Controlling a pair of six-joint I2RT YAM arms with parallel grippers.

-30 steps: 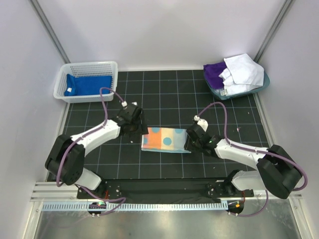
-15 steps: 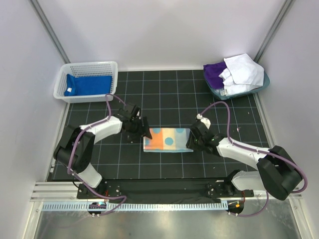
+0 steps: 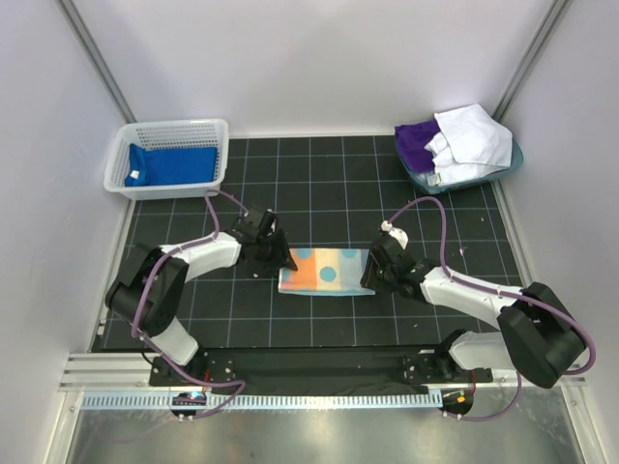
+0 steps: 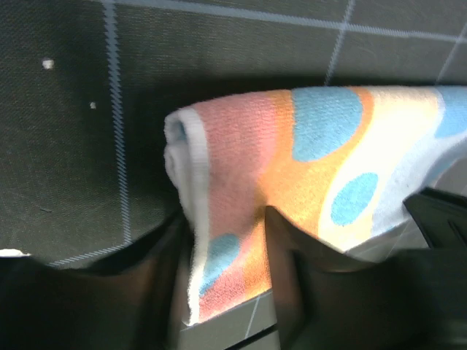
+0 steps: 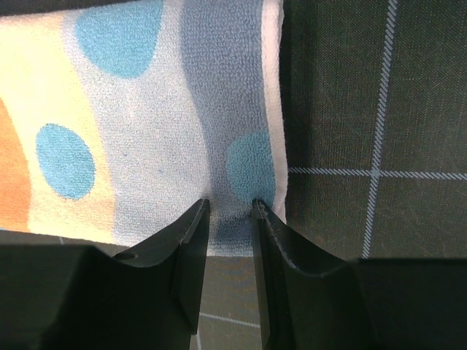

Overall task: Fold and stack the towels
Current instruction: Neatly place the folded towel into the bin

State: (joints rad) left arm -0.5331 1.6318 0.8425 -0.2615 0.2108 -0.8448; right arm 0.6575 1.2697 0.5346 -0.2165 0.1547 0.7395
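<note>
A folded pastel towel with orange and blue polka dots (image 3: pixel 324 271) lies mid-table. My left gripper (image 3: pixel 283 259) is at its left end. In the left wrist view the gripper (image 4: pixel 225 215) is closing on the towel's (image 4: pixel 314 160) rolled left edge, which is raised off the mat. My right gripper (image 3: pixel 368 275) is at the towel's right near corner. In the right wrist view its jaws (image 5: pixel 230 204) stand a narrow gap apart, tips on the flat towel (image 5: pixel 109 131). A royal blue towel (image 3: pixel 174 164) lies in the basket. Purple (image 3: pixel 418 143) and white (image 3: pixel 474 135) towels sit in the tub.
The white mesh basket (image 3: pixel 169 127) stands at the back left. The teal tub (image 3: pixel 513 159) stands at the back right. Grey walls close in the black gridded mat (image 3: pixel 329 208) on three sides.
My left gripper has swung right onto the towel's left edge and is closing on it. The towel has shifted slightly. My right gripper has barely moved.
</note>
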